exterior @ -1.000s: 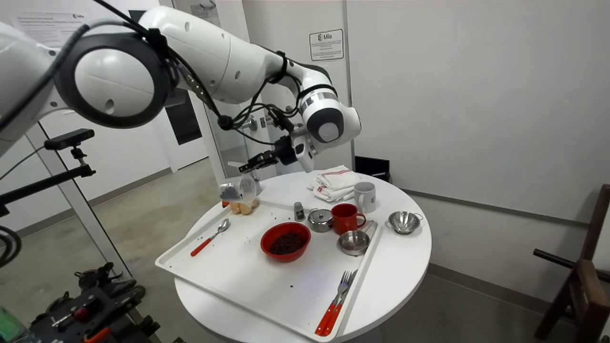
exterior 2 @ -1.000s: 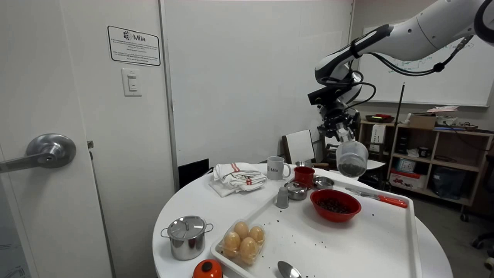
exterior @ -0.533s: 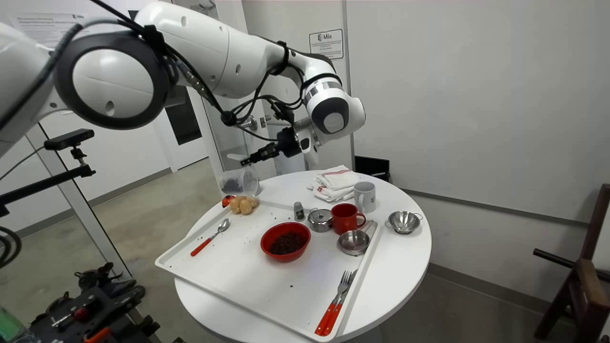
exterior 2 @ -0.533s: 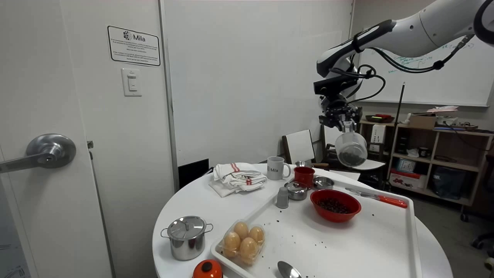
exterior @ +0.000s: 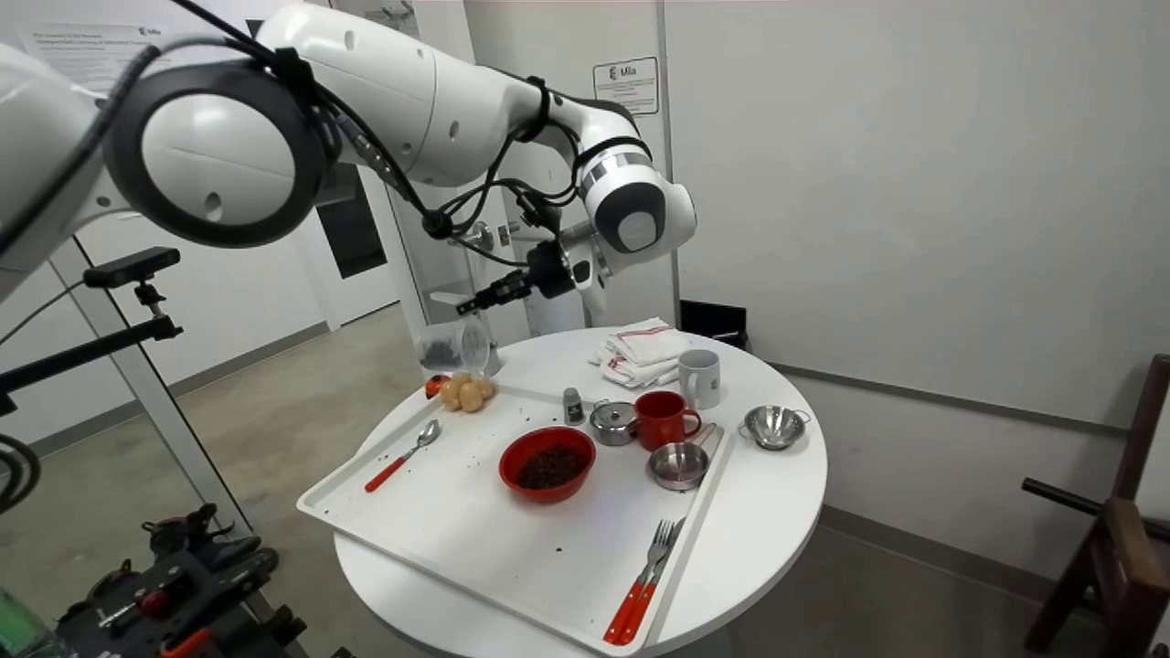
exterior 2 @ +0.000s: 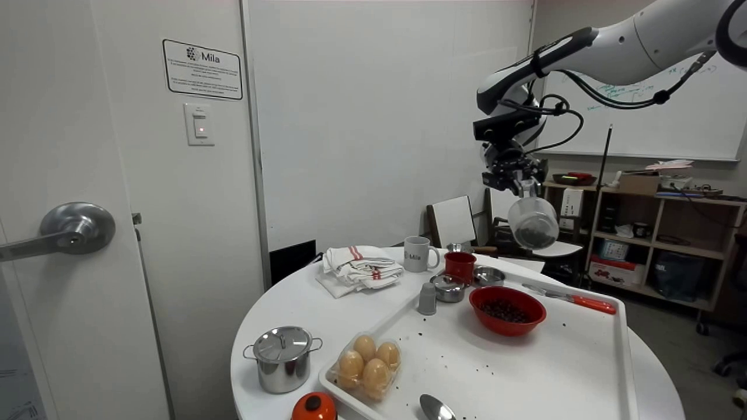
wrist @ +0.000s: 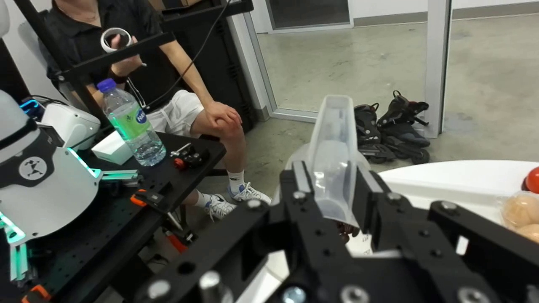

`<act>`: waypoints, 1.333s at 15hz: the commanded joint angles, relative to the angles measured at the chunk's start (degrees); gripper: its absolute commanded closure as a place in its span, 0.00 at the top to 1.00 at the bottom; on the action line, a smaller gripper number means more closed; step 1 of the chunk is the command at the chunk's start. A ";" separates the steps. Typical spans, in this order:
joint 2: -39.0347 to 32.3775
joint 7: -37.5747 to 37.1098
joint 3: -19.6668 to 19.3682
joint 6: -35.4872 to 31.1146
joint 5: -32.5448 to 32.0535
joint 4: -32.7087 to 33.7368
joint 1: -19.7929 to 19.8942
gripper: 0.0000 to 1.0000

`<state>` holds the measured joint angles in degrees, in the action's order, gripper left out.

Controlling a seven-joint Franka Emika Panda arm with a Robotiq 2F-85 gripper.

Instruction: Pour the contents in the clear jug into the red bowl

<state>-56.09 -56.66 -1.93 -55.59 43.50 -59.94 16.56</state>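
Observation:
The clear jug [exterior: 453, 346] is held in the air, tilted far over. It also shows in an exterior view [exterior 2: 533, 223], where its greyish base faces the camera, and dark contents lie in it. My gripper [wrist: 333, 174] is shut on the jug's see-through handle [wrist: 332, 147]; the gripper also shows in an exterior view [exterior: 468, 306]. The red bowl [exterior: 547, 493] stands upright on the white tray, apart from and below the jug, and holds dark brown pieces; it also shows in an exterior view [exterior 2: 508, 329]. Dark pieces show below the handle in the wrist view.
On the tray [exterior: 430, 557] are eggs [exterior 2: 375, 376], a spoon [exterior: 402, 460], a grey shaker [exterior: 573, 407], a lidded pot [exterior: 614, 423], a red mug [exterior: 660, 420], a metal pan [exterior: 679, 466] and a fork [exterior: 647, 571]. A steel pot [exterior 2: 283, 361] stands beside the tray.
The gripper and jug have risen a little over the last second, mostly in its first half. Since then they have shifted only slightly. The bowl has not moved.

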 commanded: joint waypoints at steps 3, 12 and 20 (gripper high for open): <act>-4.83 -4.83 0.15 11.31 5.50 7.22 1.86 0.07; -15.13 -17.54 4.22 14.98 19.21 18.81 6.92 0.07; -22.82 -27.00 7.72 14.11 24.81 26.49 9.72 0.07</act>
<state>-74.56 -79.14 3.97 -42.89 65.89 -39.69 24.88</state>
